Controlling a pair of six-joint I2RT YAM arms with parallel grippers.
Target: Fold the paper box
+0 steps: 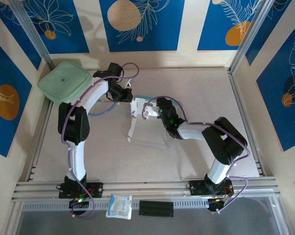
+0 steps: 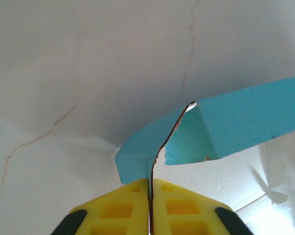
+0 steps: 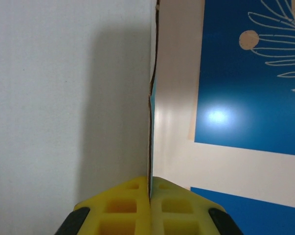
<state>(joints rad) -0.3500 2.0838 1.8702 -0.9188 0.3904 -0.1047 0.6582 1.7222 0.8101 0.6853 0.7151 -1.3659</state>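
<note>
The paper box [image 1: 146, 131] is near the middle of the worktop [image 1: 206, 98], partly opened out, with its white face up. Nearer to you than the box, a small packet [image 1: 119, 206] and a black block [image 1: 156, 208] lie on the front rail. The packet's blue print is too small to read.

The box's long axis runs roughly from you towards the far wall, and both claws hold its far end. Your right claw [image 3: 150, 182] is clamped on a thin cardboard edge, with the white face to its left. Your left claw [image 2: 150, 183] pinches another edge, where a light blue flap [image 2: 235, 122] bends away to the right. Beyond the box to the far left lies a pale green case [image 1: 64, 81].
</note>
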